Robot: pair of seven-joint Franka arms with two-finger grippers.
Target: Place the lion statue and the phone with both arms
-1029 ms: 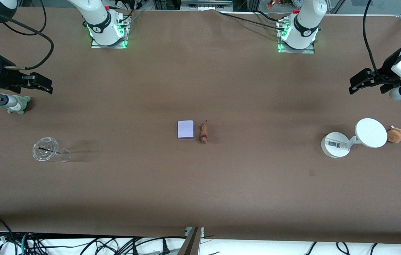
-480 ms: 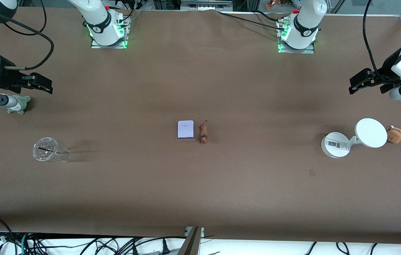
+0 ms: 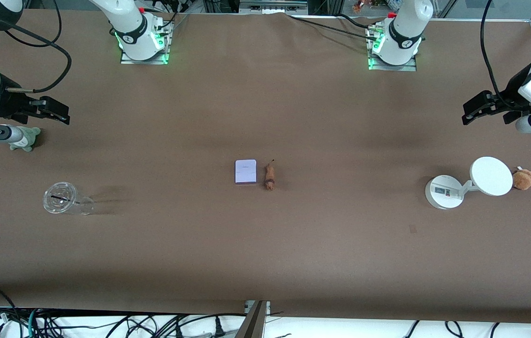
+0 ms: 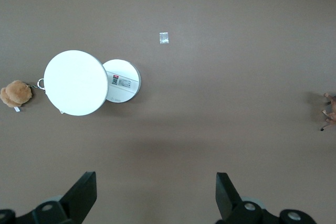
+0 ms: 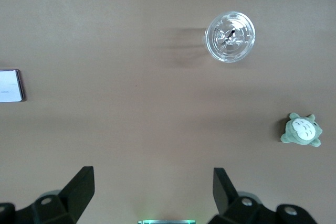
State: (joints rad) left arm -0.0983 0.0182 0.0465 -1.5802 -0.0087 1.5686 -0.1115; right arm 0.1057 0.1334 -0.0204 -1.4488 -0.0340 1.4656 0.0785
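Note:
The phone (image 3: 246, 171), a pale lavender-white slab with a purple edge, lies flat at the table's middle. The lion statue (image 3: 269, 177), a tiny tan-and-brown figurine with a thin tail, lies right beside it toward the left arm's end. Part of the phone shows at the edge of the right wrist view (image 5: 10, 85), and part of the lion at the edge of the left wrist view (image 4: 329, 113). My left gripper (image 3: 474, 109) is open and empty, high over the left arm's end of the table. My right gripper (image 3: 54, 111) is open and empty, high over the right arm's end.
A white round-disc stand (image 3: 491, 176) on its base (image 3: 443, 191) and a fluffy brown plush (image 3: 524, 179) sit toward the left arm's end. A clear plastic cup (image 3: 63, 199) and a grey-green plush toy (image 3: 25, 138) sit toward the right arm's end.

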